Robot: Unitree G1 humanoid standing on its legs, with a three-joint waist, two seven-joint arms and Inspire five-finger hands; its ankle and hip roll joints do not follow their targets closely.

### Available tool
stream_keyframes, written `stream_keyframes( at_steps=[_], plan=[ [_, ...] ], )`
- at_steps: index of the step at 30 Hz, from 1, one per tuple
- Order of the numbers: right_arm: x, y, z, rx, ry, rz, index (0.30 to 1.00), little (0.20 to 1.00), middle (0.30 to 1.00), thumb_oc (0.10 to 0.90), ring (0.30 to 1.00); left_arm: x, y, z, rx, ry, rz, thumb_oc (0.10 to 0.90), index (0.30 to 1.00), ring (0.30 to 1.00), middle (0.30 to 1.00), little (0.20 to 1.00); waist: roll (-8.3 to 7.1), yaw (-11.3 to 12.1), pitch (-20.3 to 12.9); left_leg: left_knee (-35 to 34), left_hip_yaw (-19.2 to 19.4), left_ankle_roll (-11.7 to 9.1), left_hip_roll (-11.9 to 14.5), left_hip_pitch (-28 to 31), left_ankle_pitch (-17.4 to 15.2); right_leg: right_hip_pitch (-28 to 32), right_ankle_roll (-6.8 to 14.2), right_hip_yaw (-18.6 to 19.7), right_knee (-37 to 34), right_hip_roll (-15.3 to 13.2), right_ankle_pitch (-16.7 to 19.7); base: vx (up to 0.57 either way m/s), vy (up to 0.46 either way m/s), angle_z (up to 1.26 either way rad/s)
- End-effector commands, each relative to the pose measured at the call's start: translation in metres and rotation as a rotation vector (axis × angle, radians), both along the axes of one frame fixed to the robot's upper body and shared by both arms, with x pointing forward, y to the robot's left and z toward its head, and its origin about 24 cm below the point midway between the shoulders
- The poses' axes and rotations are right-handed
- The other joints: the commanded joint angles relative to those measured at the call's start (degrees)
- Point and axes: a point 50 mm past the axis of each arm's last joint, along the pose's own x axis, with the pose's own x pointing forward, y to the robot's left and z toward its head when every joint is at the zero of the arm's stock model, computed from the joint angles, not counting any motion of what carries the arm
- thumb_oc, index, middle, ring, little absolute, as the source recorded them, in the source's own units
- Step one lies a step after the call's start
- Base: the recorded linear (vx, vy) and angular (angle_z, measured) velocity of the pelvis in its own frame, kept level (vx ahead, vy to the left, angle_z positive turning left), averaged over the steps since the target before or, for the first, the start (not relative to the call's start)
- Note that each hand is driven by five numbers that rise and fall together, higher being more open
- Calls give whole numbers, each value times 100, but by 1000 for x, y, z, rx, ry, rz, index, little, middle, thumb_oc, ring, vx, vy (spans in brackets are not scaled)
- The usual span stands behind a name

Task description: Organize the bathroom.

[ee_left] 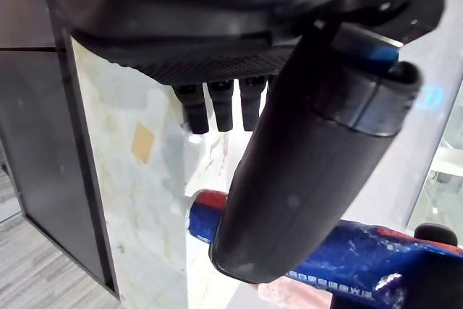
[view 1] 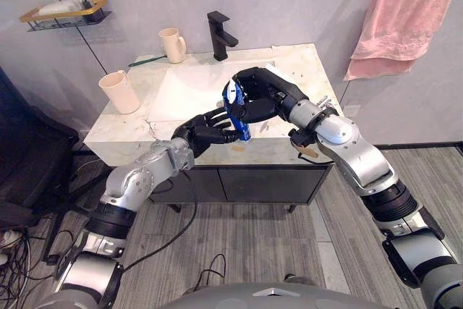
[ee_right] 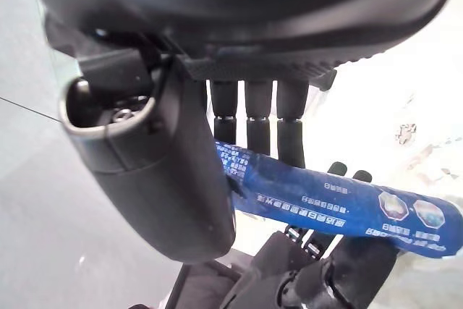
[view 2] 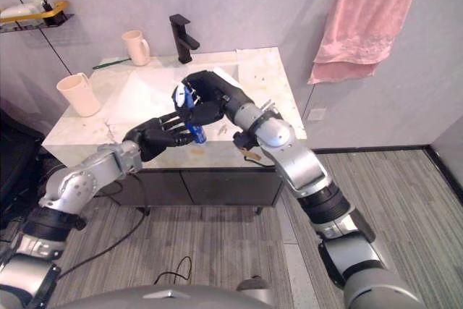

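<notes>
While right hand (view 1: 262, 97) grips (curled) tube (view 1: 236, 111), left hand (view 1: 207, 129) open

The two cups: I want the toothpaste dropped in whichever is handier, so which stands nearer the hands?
The cup at the counter's left edge is nearer. The other cup stands farther back by the black tap.

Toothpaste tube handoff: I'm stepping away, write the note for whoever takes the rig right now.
Right hand: fingers and thumb curled round the blue toothpaste tube, held above the front edge of the marble counter.
Left hand: at the tube's lower end, fingers reaching to it; it is open, not gripping.
Two cream cups: one at the counter's left edge, one beside the black faucet. Pink towel hangs on its bar.
Done: tube lifted off the counter.
Left: finish the handoff, or put the tube away, probably into a cup.
</notes>
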Motion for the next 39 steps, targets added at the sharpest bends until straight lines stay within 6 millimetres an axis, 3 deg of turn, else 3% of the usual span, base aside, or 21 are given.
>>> stream_keyframes(
  at_steps=[1, 8, 12, 17, 22, 31, 34, 36, 37, 38, 39],
  plan=[
    [-34, 34, 52, 153, -233, 242, 300, 300, 300, 400, 300, 15, 13, 70, -162, -297, 80, 800, 900, 900, 900, 900, -26, 192, -640, 439, 132, -67, 459, -198, -130, -372, 389, 138, 759, -493, -678, 0, 0, 0],
    [-35, 26, 50, 148, -248, 211, 300, 300, 300, 400, 300, 3, 31, 79, -166, -364, 190, 800, 900, 900, 900, 900, -52, 326, -617, 438, 40, -54, 441, -242, -137, -396, 375, 42, 794, -532, -685, -13, 3, 3],
    [-38, 18, 54, 129, -279, 185, 300, 300, 300, 400, 300, -13, 60, 63, -131, -285, 297, 800, 900, 900, 900, 900, -52, 491, -567, 456, -74, -53, 439, -368, -90, -474, 324, -61, 813, -533, -662, -71, 8, 6],
    [-38, 12, 57, 118, -295, 166, 300, 300, 300, 400, 300, -23, 70, 55, -192, -275, 258, 800, 900, 900, 900, 900, -55, 582, -507, 465, -155, -56, 434, -410, -119, -499, 313, -121, 880, -546, -725, -26, 24, 10],
    [-39, 6, 56, 113, -316, 152, 300, 300, 300, 400, 300, -36, 70, 49, -195, -294, 188, 800, 900, 900, 900, 900, -31, 684, -424, 419, -210, -56, 428, -463, -87, -533, 306, -184, 876, -549, -708, -53, 23, 8],
    [-42, -5, 60, 88, -341, 146, 300, 300, 300, 400, 300, -71, 45, 7, -63, -83, -383, 800, 900, 900, 900, 900, 83, 804, -315, 512, -301, -20, 381, -601, -85, -569, 281, -296, 912, -571, -687, -54, 39, 6],
    [-45, -9, 59, 71, -346, 165, 300, 300, 300, 400, 300, -93, 30, -4, -260, 7, -529, 800, 900, 900, 900, 900, 184, 799, -296, 534, -329, -13, 348, -644, -90, -605, 261, -294, 938, -580, -695, -43, 63, 4],
    [-45, -9, 58, 69, -347, 169, 300, 300, 300, 400, 300, -97, 28, -8, -301, 33, -520, 800, 900, 900, 900, 900, 194, 799, -295, 540, -330, -17, 346, -656, -90, -615, 256, -285, 937, -578, -691, -38, 40, 0],
    [-46, -9, 55, 61, -352, 181, 300, 300, 300, 400, 300, -108, 26, -21, -437, 91, -489, 800, 900, 900, 900, 900, 219, 805, -295, 537, -342, -15, 339, -669, -103, -629, 235, -267, 924, -572, -699, -59, 55, 2],
    [-46, -8, 55, 58, -355, 190, 300, 300, 300, 400, 300, -114, 31, -36, -475, 123, -453, 800, 900, 900, 900, 900, 221, 810, -290, 548, -345, -21, 337, -689, -108, -638, 225, -252, 912, -572, -699, -55, 51, 0],
    [-46, -8, 55, 56, -356, 193, 300, 300, 300, 400, 300, -115, 32, -39, -493, 132, -448, 800, 900, 900, 900, 900, 221, 811, -291, 551, -345, -24, 337, -697, -108, -641, 223, -251, 907, -573, -698, -40, 32, -3]
  ],
)
